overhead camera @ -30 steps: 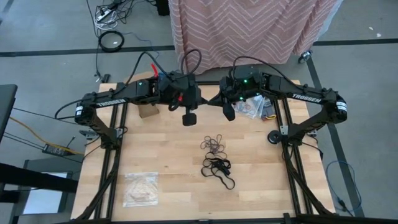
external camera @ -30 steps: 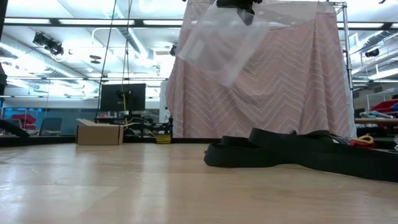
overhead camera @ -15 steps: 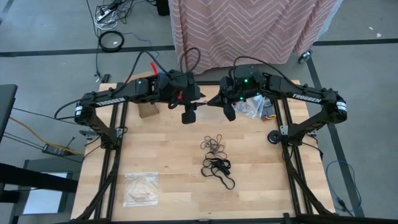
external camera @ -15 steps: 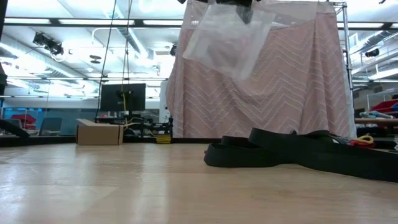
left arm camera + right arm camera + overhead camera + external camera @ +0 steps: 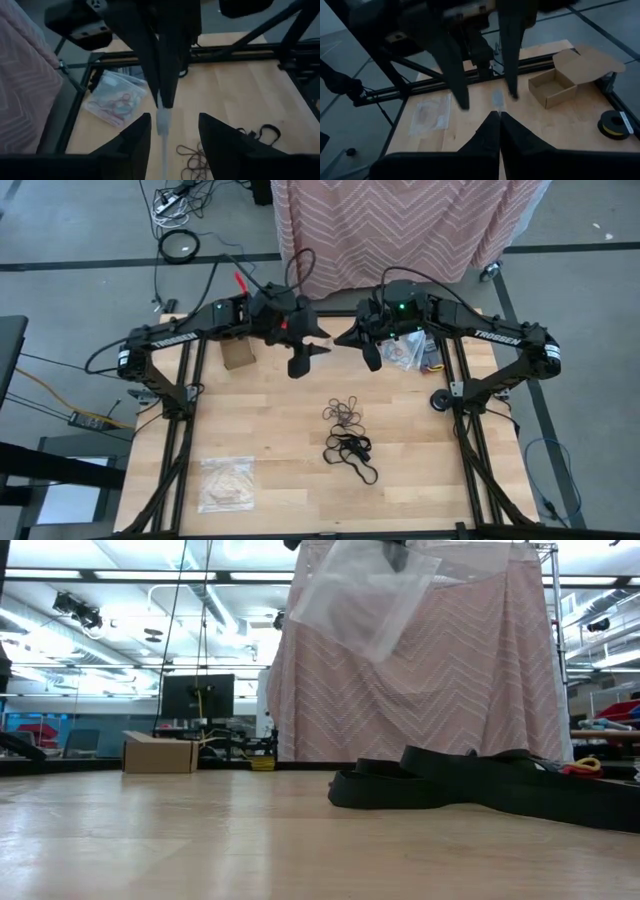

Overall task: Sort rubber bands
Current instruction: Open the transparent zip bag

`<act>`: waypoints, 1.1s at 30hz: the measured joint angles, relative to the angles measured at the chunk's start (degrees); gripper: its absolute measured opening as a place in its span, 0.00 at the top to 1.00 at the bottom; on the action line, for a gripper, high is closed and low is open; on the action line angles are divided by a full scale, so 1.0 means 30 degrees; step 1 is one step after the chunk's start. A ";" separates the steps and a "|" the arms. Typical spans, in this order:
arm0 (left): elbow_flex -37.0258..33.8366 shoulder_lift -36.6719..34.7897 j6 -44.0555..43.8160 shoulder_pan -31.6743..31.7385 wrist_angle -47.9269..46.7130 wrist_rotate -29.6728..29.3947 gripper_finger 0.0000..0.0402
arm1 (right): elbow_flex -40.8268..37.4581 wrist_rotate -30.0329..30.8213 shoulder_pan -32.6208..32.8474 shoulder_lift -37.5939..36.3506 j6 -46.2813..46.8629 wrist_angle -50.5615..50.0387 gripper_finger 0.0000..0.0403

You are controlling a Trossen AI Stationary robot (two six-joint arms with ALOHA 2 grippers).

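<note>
Wooden table [image 5: 270, 410]: tan-filled bag [image 5: 226, 483], bag of red bands [image 5: 116, 99].

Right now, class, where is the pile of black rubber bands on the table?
In the high view the black rubber bands lie right of the table's middle, just in front of a smaller cluster of thin loops.

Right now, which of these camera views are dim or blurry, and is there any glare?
High view: even light, the rubber bands sharp. Low view: bright ceiling lights behind, the clear plastic bag pale against the pink cloth. Left wrist view: dim, own fingers blurred. Right wrist view: dim, the cardboard box soft.
</note>
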 joint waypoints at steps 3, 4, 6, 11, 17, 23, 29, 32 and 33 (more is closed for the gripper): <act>-0.0041 -0.0007 -0.0186 0.0083 0.0388 -0.0057 0.58 | 0.0000 0.0000 0.0000 0.0000 0.0000 0.0001 1.00; -0.0044 -0.0007 -0.0343 0.0150 0.0333 -0.0070 0.59 | -0.0003 0.0000 0.0000 0.0000 0.0000 0.0009 1.00; -0.0049 -0.0007 -0.0464 0.0293 0.0311 -0.0080 0.63 | -0.0002 0.0000 0.0000 0.0000 -0.0003 -0.0010 1.00; -0.0049 -0.0007 -0.0399 0.0357 0.0316 -0.0117 0.85 | 0.0000 0.0000 0.0000 0.0000 -0.0007 0.0015 1.00; -0.0049 0.0011 -0.0278 0.0350 0.0033 0.0306 0.97 | 0.0000 -0.0273 -0.0052 0.0000 0.0127 0.0965 1.00; -0.0085 0.0276 -0.0269 0.0357 -0.0636 0.0121 0.99 | 0.0000 -0.0947 -0.0197 0.0000 0.0510 0.2165 1.00; -0.0085 0.0284 -0.0262 0.0357 -0.0875 0.0022 0.99 | 0.0000 -0.0959 -0.0197 -0.0032 0.0443 0.2101 1.00; -0.0085 0.0291 -0.0255 0.0357 -0.0906 0.0015 0.99 | 0.0007 -0.0344 -0.0205 -0.0182 -0.0662 0.1390 1.00; -0.0085 0.0291 -0.0251 0.0357 -0.0962 0.0015 1.00 | 0.0007 -0.0199 -0.0246 -0.0182 -0.1012 0.0896 1.00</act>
